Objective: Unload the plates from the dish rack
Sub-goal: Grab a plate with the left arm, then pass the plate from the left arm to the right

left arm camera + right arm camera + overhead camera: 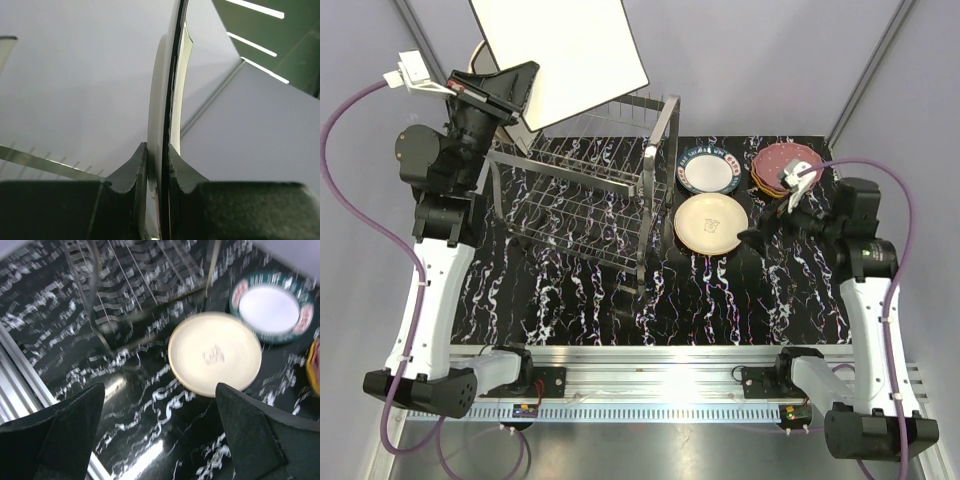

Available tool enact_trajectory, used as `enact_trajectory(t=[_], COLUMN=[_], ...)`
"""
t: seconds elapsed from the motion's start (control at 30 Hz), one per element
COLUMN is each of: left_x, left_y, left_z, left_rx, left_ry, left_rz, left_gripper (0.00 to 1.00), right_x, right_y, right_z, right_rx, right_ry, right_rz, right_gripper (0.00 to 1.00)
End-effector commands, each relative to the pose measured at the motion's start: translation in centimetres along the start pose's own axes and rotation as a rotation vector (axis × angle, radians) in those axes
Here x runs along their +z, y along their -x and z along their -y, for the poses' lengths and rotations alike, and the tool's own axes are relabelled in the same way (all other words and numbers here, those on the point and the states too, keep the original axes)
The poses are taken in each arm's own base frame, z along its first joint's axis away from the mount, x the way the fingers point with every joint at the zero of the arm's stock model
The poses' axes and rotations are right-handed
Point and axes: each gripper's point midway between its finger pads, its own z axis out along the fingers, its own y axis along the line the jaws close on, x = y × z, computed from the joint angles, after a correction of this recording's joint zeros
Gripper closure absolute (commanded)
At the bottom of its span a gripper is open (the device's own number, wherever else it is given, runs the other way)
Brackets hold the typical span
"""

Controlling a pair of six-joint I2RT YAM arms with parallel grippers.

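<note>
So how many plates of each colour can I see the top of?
Cream square plate, in the left gripper: 1
Cream round plate: 1
White plate with dark patterned rim: 1
Maroon dotted plate, on top of others: 1
Total: 4; the ones under the maroon plate can't be counted.

**A:** What is the bench (570, 310) like?

**B:** It's a black slab with white marbled veining (glossy enough to throw back glare). A silver aluminium rail (660, 385) runs along its near edge, brightly lit.

**A:** And around the bench?

**B:** A plain pale grey backdrop (770, 60) lies beyond it. Thin metal struts slant past its far corners, one on the left (420, 35) and one on the right (865, 80).

**A:** Any lamps?

**B:** The left wrist view shows white light strips (255, 9) on a dark panel (295, 45). I cannot tell where that sits relative to the bench.
</note>
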Motion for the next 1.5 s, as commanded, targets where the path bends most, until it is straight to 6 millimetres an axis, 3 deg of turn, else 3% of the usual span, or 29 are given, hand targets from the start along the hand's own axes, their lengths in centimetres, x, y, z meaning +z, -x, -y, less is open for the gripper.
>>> enact_trajectory(t=[0.0,0.2,0.3,0.4,0.6,0.87,0.97,1.0,1.1,1.2,1.23,1.33,1.37,1.43,1.47], left_x=[-3.0,-3.4,-3.9,-4.4,-5.2,-5.6,-5.6,-5.6,-5.7,-5.5,-5.4,-5.2,-5.1,-5.0,-4.9], left_y=[3.9,-1.4,-4.6,-7.4,-11.4,-14.0,-15.0,-15.3,-16.1,-16.6,-17.0,-17.4,-17.6,-17.8,-17.8], left_z=[10.1,9.8,10.5,11.0,10.6,10.4,10.3,10.4,10.2,10.0,9.9,9.8,9.7,9.6,9.5], left_rx=[-0.169,-0.233,-0.26,-0.268,-0.309,-0.336,-0.351,-0.355,-0.36,-0.362,-0.364,-0.366,-0.363,-0.364,-0.361], left_ry=[-0.356,-0.373,-0.389,-0.401,-0.404,-0.413,-0.411,-0.413,-0.404,-0.397,-0.393,-0.389,-0.385,-0.382,-0.377], left_rz=[0.076,-0.102,-0.207,-0.273,-0.344,-0.388,-0.402,-0.411,-0.419,-0.419,-0.424,-0.428,-0.428,-0.428,-0.424], left_gripper=[1.0,1.0,1.0,1.0,1.0,1.0,1.0,1.0,1.0,1.0,1.0,1.0,1.0,0.99,0.97], right_x=[-2.4,-4.7,-5.2,-5.1,-4.1,-2.3,-1.3,-0.9,-0.5,-0.5,-0.4,-0.4,-0.4,-0.3,-0.4], right_y=[6.0,12.4,15.5,17.1,17.6,16.7,16.4,16.4,16.5,16.6,16.4,16.0,16.0,15.4,15.5], right_z=[-3.0,-6.3,-6.9,-6.9,-5.8,-6.1,-5.8,-6.9,-7.0,-7.3,-7.3,-7.6,-7.7,-7.9,-8.0], right_rx=[-0.064,0.056,0.206,0.258,0.39,0.589,0.593,0.592,0.603,0.61,0.617,0.632,0.622,0.645,0.645], right_ry=[0.11,0.245,0.309,0.357,0.366,0.484,0.485,0.518,0.53,0.544,0.547,0.57,0.577,0.599,0.61], right_rz=[0.117,0.247,0.307,0.341,0.335,0.296,0.296,0.28,0.275,0.279,0.277,0.27,0.277,0.261,0.265], right_gripper=[0.0,0.0,0.0,0.0,0.0,0.01,0.02,0.04,0.07,0.26,0.4,0.6,0.73,0.85,1.0])
